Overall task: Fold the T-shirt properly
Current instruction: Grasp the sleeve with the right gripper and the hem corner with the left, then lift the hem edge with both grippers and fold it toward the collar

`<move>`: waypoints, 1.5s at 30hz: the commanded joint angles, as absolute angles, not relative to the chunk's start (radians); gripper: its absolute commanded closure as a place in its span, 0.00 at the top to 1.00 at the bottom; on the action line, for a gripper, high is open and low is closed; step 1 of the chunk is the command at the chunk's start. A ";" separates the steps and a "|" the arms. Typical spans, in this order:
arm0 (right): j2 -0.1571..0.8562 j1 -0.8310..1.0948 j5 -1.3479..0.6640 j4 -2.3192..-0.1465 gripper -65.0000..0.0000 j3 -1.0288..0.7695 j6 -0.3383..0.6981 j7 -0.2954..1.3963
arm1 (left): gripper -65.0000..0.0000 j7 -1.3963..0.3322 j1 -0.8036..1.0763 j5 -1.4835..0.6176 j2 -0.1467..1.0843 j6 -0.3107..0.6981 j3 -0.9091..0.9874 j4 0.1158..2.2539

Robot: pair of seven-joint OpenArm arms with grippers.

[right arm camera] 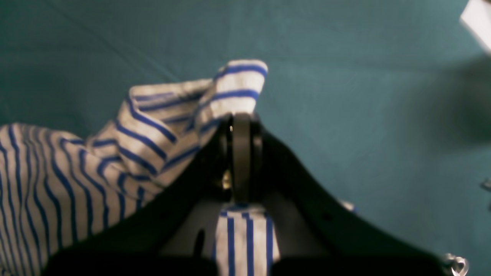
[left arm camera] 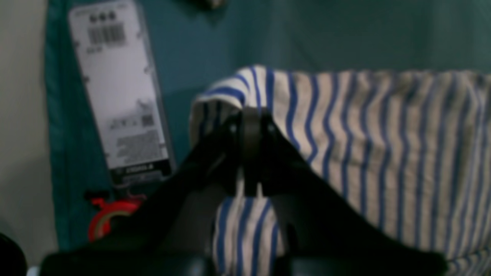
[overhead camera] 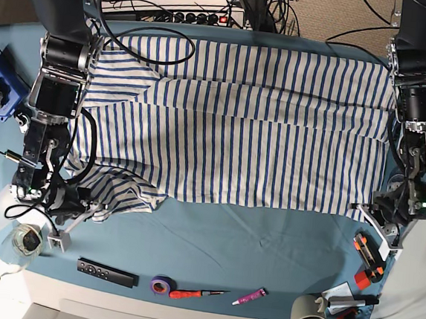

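- Striped cloth of the shirt point(overhead camera: 237, 139) is clenched in both our grippers, left point(left arm camera: 251, 115) and right point(right arm camera: 241, 119).
- Mug point(overhead camera: 308, 316): contents unclear.
- Wrist views are blurred.

The left hand point(left arm camera: 251, 115) is pinched closed on a corner of the striped T-shirt point(left arm camera: 383, 134), with cloth running between its fingers and spreading right. A white printed card point(left arm camera: 119, 92) lies left of it on the teal counter point(left arm camera: 307, 34).
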State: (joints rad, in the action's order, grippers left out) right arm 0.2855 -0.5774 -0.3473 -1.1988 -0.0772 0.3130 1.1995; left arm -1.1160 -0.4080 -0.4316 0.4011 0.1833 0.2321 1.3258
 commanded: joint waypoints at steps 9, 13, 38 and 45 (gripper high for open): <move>0.300 -0.609 -0.359 -1.253 0.00 -0.081 0.314 1.307 | 0.00 -1.242 -0.429 -0.496 0.416 0.237 0.319 1.386; 0.303 -0.582 -0.358 -1.289 0.00 -0.081 0.314 1.325 | 0.00 -1.263 -0.412 -0.541 0.426 0.255 0.347 1.388; 0.350 -0.138 -0.560 -1.631 0.00 -0.443 0.371 1.306 | 0.00 -1.293 -0.097 -0.712 0.549 0.342 0.399 1.666; 0.366 -0.060 -0.561 -1.664 0.00 -0.528 0.370 1.295 | 0.00 -1.282 0.015 -0.714 0.548 0.342 0.483 1.758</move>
